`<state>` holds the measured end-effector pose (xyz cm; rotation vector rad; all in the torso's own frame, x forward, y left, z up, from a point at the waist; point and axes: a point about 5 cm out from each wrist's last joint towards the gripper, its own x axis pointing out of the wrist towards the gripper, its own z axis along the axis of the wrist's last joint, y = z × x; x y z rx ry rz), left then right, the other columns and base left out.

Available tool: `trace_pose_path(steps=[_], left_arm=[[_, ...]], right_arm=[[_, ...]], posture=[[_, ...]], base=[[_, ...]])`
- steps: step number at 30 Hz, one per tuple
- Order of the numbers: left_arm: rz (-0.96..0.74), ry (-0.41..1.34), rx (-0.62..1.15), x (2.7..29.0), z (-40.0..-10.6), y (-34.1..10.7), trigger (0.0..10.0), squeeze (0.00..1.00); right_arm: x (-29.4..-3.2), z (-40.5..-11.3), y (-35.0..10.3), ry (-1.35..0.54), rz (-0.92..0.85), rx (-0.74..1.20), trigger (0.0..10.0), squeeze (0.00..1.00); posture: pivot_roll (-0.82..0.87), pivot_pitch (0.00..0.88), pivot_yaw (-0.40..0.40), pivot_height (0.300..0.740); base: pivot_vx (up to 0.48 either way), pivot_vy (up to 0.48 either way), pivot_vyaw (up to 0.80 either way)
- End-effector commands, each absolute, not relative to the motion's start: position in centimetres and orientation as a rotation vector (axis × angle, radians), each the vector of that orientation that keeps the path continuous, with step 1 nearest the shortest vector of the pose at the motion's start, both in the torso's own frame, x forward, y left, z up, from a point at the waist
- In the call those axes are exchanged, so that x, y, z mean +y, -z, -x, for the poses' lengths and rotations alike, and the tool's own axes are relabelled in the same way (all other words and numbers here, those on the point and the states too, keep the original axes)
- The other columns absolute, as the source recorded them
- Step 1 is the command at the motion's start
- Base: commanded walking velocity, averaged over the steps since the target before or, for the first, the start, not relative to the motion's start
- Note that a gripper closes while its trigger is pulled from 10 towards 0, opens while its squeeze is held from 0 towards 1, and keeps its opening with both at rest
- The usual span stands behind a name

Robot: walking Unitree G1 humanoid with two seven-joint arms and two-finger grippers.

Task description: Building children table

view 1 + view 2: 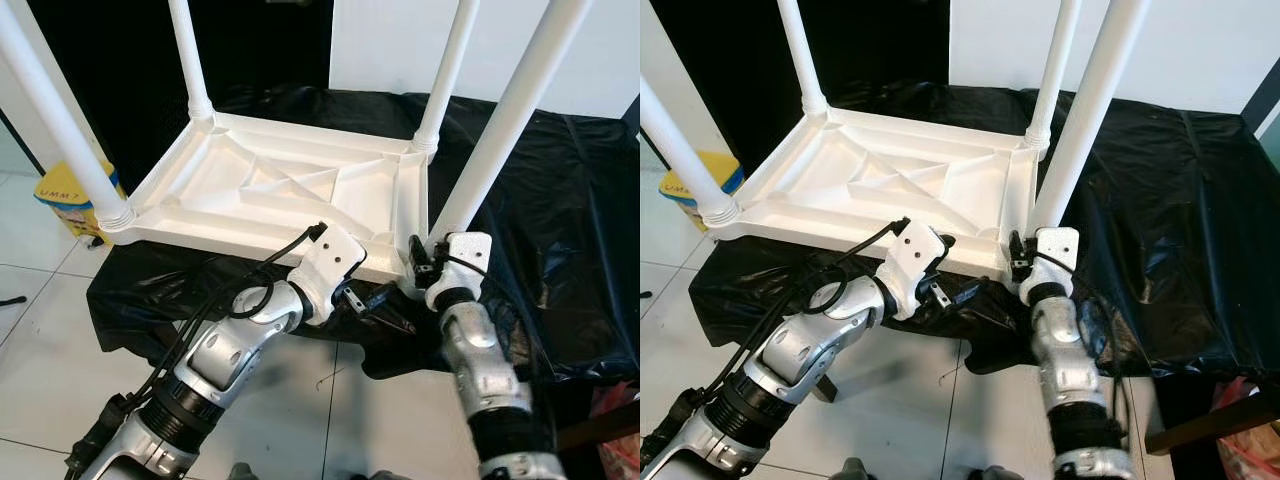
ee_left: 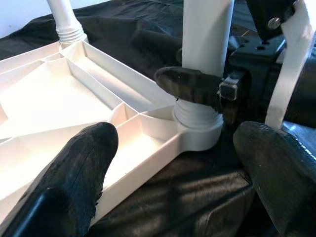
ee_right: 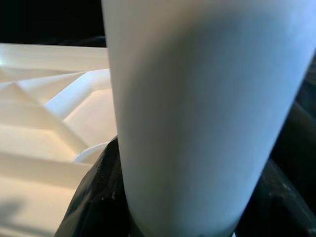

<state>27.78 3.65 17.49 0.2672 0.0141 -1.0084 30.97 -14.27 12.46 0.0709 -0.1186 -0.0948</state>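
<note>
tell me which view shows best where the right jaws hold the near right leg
The left wrist view: a black finger wraps the leg just above its threaded base. Head views show the right gripper at that corner, partly hidden. The right wrist view has the leg blurred, close up.

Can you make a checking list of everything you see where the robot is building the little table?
Surface: black sheet spread under the work.
Job's things: white tabletop upside down, four legs standing up; near-right leg.
Clutter: yellow container on the floor.
Grippers: right gripper shut on the near-right leg's base; left gripper open by the tabletop's near edge.
Cables: black cable on the left arm.
Surroundings: white tile floor, white wall.
</note>
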Motion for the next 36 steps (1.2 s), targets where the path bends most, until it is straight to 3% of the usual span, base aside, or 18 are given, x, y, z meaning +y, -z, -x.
trace_pose_path(steps=[1, 36], left_arm=[[-0.263, 1.141, 0.036, 3.2, -27.1, -17.0, 10.0, 0.0], [-0.26, 1.122, 0.03, 3.4, -26.9, -17.3, 10.0, 0.0]], right_arm=[[-15.0, -30.3, -11.2, 0.185, -0.083, -0.052, 10.0, 0.0], [-13.7, -30.1, -12.7, 0.162, -0.077, -0.081, 10.0, 0.0]], posture=[[-0.04, 0.007, -0.04, 0.74], [-0.01, 0.022, -0.072, 0.74]], base=[[0.0, 0.0, 0.0], [0.0, 0.0, 0.0]])
